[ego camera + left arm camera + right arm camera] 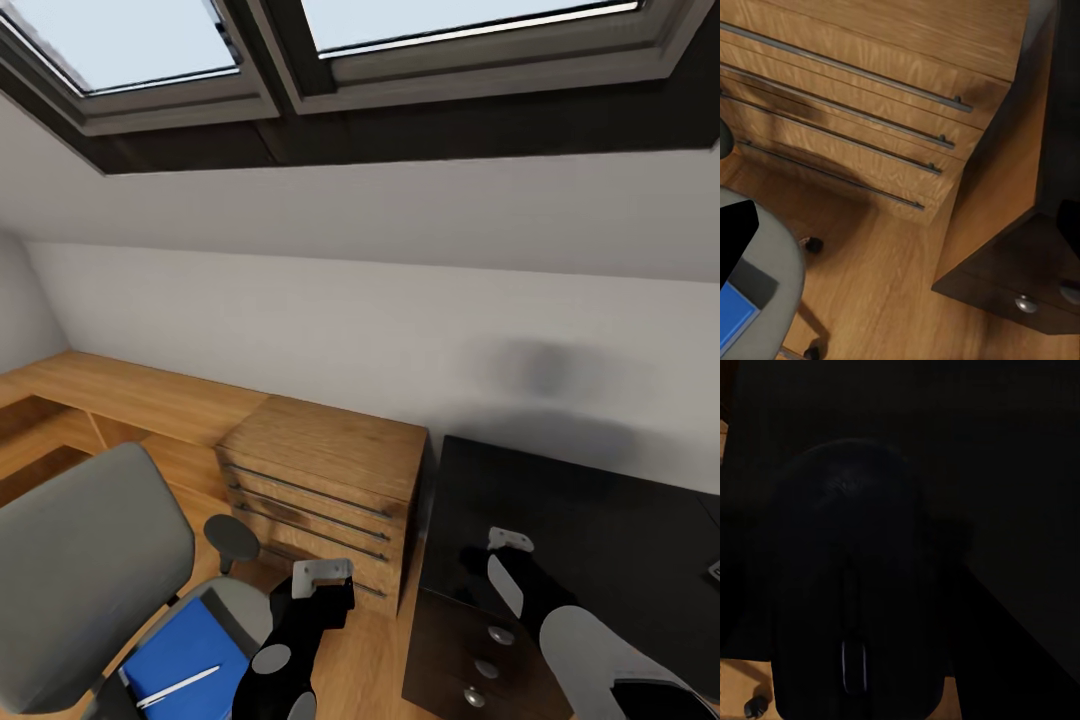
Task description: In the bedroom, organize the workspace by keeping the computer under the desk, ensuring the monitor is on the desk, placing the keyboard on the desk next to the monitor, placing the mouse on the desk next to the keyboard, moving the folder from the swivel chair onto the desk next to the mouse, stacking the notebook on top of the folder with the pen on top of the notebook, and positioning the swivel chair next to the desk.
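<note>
Two arms hang low: the right gripper (478, 562), over the counter (600, 520), seemingly has fingers clamped on the mouse (855, 585); it needs setting down. Left gripper (330, 590) fingers' state is unclear.

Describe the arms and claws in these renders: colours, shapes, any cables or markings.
Both arms pair glossy black segments with light grey-white shell panels. The left arm carries a round grey joint cap; the right arm has a larger rounded white cover. Each ends in a pale grey bracket-like block above the left claw and right claw. No cables or markings are discernible.
</note>
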Controlling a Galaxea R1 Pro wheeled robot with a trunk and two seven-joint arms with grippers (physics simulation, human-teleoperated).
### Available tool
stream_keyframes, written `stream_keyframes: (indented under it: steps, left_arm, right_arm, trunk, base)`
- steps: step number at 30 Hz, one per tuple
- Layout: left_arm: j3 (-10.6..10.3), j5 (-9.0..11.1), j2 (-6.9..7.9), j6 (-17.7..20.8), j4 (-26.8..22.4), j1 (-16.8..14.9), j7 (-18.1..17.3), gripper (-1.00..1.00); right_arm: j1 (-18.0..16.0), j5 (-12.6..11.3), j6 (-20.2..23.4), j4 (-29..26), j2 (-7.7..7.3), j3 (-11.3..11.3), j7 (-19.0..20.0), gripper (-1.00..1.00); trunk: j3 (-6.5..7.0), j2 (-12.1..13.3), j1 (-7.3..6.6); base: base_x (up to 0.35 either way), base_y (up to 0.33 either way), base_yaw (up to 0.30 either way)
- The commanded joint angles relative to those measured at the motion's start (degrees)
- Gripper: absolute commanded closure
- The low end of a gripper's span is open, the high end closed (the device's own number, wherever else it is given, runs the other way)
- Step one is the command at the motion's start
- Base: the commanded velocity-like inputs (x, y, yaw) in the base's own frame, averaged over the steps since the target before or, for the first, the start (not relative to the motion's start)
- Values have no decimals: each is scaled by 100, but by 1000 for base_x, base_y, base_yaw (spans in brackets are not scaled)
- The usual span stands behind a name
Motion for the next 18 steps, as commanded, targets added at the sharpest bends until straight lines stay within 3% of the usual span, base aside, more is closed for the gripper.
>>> stream_keyframes:
  steps: [1, 6, 9, 18]
  left_arm:
    - [-9, 60, 1, 11, -7, -7, 58, -100]
    - [-9, 64, -4, 11, -7, -7, 58, -100]
    - [-9, 64, -7, 15, -7, -7, 58, -100]
    - [-4, 63, 0, 17, -7, -7, 58, -100]
  right_arm:
    - [-3, -48, 26, -12, 3, -11, -13, 100]
    - [-3, -123, 51, -16, 19, -21, -21, 100]
    - [-3, -484, 31, -22, 19, -47, -16, 100]
    - [-3, -578, 42, -52, 26, -19, -27, 100]
  trunk:
    - [-31, -54, 26]
    - [-121, -254, 135]
    - [-174, -375, 201]
    - [-336, -736, 399]
  base:
    - [0, 0, 0]
    - [0, 0, 0]
    - [0, 0, 0]
    - [0, 0, 0]
